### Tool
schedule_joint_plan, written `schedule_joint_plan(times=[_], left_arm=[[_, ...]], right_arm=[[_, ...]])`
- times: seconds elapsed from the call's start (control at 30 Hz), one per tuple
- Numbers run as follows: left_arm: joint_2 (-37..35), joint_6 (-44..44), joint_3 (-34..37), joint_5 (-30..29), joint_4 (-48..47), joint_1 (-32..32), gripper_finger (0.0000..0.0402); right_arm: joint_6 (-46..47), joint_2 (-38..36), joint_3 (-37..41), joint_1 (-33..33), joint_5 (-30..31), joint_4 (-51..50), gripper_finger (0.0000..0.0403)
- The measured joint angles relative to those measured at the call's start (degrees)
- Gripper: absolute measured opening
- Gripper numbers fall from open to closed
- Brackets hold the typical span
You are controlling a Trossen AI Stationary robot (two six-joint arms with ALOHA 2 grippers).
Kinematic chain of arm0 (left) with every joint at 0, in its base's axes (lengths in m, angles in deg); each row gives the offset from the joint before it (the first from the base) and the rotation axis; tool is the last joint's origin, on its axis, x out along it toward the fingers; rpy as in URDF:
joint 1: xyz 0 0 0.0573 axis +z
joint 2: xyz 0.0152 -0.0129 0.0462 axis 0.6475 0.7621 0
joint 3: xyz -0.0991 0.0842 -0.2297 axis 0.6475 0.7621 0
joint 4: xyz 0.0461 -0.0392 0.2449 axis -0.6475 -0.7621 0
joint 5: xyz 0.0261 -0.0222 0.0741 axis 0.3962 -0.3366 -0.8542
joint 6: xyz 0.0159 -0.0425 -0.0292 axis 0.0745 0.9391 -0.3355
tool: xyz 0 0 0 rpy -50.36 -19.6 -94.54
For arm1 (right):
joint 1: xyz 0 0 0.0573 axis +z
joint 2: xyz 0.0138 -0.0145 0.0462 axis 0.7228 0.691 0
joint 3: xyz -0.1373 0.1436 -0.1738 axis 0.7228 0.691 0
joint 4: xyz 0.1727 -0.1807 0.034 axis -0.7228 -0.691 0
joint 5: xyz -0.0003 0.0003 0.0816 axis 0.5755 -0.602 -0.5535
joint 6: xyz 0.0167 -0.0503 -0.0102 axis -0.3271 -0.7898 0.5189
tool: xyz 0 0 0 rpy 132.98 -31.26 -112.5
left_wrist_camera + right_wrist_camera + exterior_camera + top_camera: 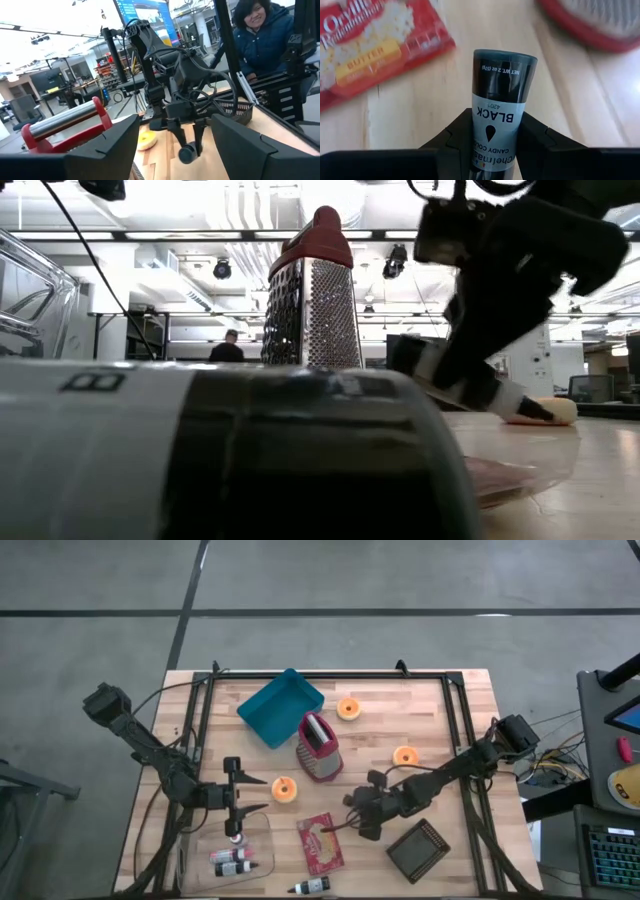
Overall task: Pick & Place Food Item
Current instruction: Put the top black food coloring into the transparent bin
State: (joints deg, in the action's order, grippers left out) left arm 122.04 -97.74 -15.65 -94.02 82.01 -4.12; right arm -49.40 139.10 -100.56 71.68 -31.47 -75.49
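My right gripper (352,823) is shut on a small black bottle (503,100) labelled BLACK, just right of a red popcorn packet (320,843) that lies flat on the table. The left wrist view shows the same bottle (187,152) sticking out below the right arm's fingers. A metal grater (318,747) with a red handle stands upright behind them. Orange round pieces (284,789) (405,755) (348,708) lie on the wood. My left gripper (240,798) is open and level at the left, holding nothing. My right gripper pinches the bottle's labelled body (492,150) between its two fingers, one on each side. The bottle lies across the fingers, its tip slanting down toward the table. The fingers slant down from the table's right side.
A teal tray (282,705) sits at the back left, a black mesh basket (418,850) at the front right. A clear container (240,858) holds small bottles, and another bottle (310,887) lies at the near edge. A person (260,30) stands beyond the table.
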Motion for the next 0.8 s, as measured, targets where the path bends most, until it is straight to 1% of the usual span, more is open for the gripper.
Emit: schedule_joint_plan(times=[0.2, 0.33, 0.5, 0.67, 0.8], left_arm=[[0.0, 2.8, 0.0, 2.4, 0.0, 0.0, 0.0253], [0.0, 3.4, 0.0, 2.7, 0.0, 0.0, 0.0253], [0.0, 4.1, 0.0, 2.9, 0.0, 0.0, 0.0253], [0.0, 5.1, 0.0, 3.5, 0.0, 0.2, 0.0253], [0.0, 7.3, 0.0, 5.9, 0.0, 1.5, 0.0252]], right_arm=[[-7.3, -0.1, -4.2, 0.0, 6.3, 1.4, 0.0103], [-15.1, -0.1, -6.4, 0.0, 10.0, 8.4, 0.0103], [-26.9, -0.1, -7.2, 0.0, 11.7, 22.7, 0.0103], [-37.5, 0.2, -4.4, -0.2, 11.3, 40.4, 0.0103], [-43.4, 0.9, -3.1, -0.5, 10.6, 49.6, 0.0103]])
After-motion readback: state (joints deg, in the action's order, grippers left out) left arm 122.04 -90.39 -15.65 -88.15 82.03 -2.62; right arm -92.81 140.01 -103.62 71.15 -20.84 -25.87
